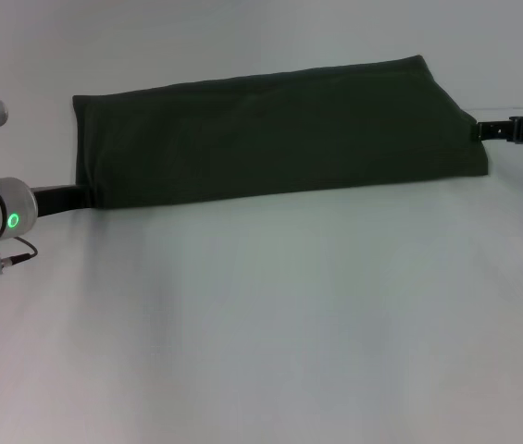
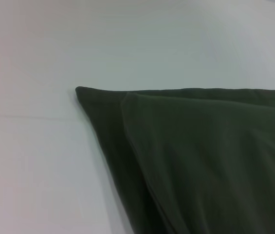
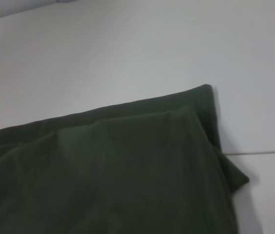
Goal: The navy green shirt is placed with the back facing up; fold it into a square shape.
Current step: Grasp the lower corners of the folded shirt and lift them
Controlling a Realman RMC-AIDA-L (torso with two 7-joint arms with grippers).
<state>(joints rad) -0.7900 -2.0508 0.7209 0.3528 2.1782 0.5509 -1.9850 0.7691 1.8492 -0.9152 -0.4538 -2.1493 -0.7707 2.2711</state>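
Note:
The navy green shirt [image 1: 270, 129] lies on the white table as a long folded band, stretched left to right across the far half of the head view. My left gripper [image 1: 78, 195] reaches in low and meets its near-left corner. At the right end, my right gripper [image 1: 479, 129] touches the shirt's edge. In the left wrist view the shirt [image 2: 200, 156] shows two stacked layers ending in a pointed corner. The right wrist view shows the shirt [image 3: 108, 170] with layered folds and a small flap sticking out at one corner.
The white table [image 1: 270, 324] spreads wide in front of the shirt. My left arm's silver wrist with a green light [image 1: 2, 220] sits at the left border. A faint seam in the table surface [image 3: 264, 153] runs beside the shirt's corner.

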